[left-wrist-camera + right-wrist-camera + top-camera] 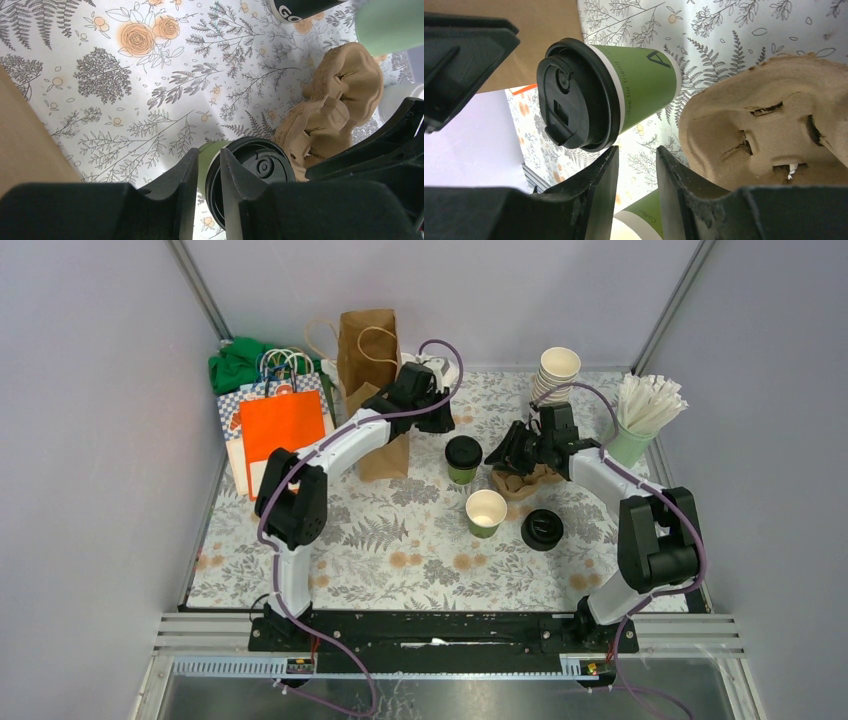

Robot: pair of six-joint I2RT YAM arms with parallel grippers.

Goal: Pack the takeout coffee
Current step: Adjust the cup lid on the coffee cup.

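One takeout coffee, a dark-green cup with its black lid on [463,458], stands mid-table. It shows close under my left gripper [209,152] as the lidded cup [252,167]. That gripper's fingers stand narrowly apart above its rim, holding nothing. A second green cup [486,512] stands open with its white inside showing, and a loose black lid [542,529] lies to its right. My right gripper [497,455] hovers open and empty [637,149] between the lidded cup [624,90] and the brown pulp cup carrier [764,125]. The open cup's rim [644,220] peeks below it.
Brown paper bags [370,355] and an orange bag [283,425] stand at the back left. A stack of cream cups [557,375] and a pale green cup of white sticks [645,410] sit at the back right. The carrier [527,482] lies under the right wrist.
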